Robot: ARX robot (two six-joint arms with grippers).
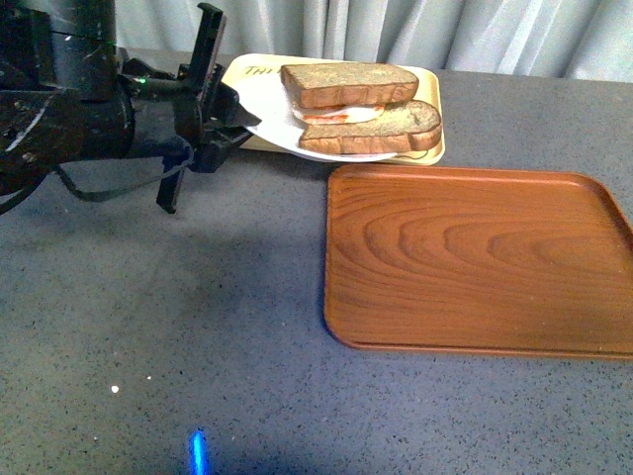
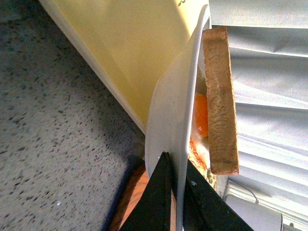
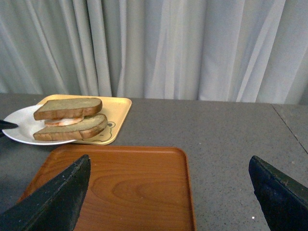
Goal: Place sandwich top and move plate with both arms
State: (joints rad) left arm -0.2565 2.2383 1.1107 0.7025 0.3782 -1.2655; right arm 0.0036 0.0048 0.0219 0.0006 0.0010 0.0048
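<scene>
Sandwich top [image 1: 348, 84] on, stacked over egg slice [image 1: 381, 129] on plate [image 1: 282, 124]: first step looks done to us. Left gripper [image 1: 232, 119] clenched on plate rim, over yellow tray [image 1: 247, 71]. Right gripper [image 3: 169, 166] spread wide, empty, well apart. Plate move left.

A grey speckled table [image 1: 198, 327] carries two trays lying flat. A pale yellow tray [image 1: 240, 75] sits at the far side, close to the curtain. A brown wooden tray [image 1: 475, 257], larger and with rounded corners, lies nearer and to the right, its far edge just beside the yellow tray's near edge; whether they touch cannot be told
</scene>
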